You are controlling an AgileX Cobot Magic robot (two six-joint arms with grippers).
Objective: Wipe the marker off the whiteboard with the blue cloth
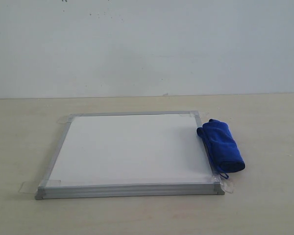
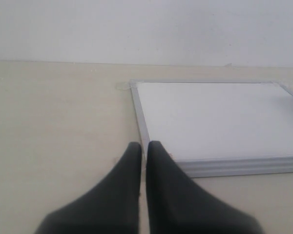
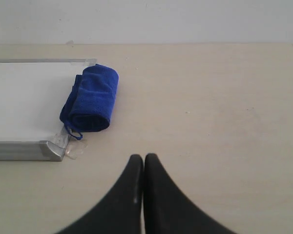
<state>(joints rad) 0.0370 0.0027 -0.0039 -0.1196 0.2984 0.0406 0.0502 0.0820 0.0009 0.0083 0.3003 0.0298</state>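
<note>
The whiteboard (image 1: 130,149) lies flat on the table, silver-framed, with tape tabs at its corners. Its white surface shows no red marker lines in any view. The blue cloth (image 1: 221,146) is rolled up along the board's right edge, partly on the frame, its small loop near the board's front right corner. In the right wrist view the blue cloth (image 3: 90,99) lies ahead of my right gripper (image 3: 143,158), which is shut and empty over bare table. My left gripper (image 2: 144,146) is shut and empty, held up and back from the front left corner of the whiteboard (image 2: 215,117). Neither gripper shows in the exterior view.
The beige table (image 1: 264,205) stretches around the board on all sides. A plain white wall (image 1: 147,44) stands behind the table's far edge. A clear tape tab (image 3: 73,151) sticks out at the board's front right corner.
</note>
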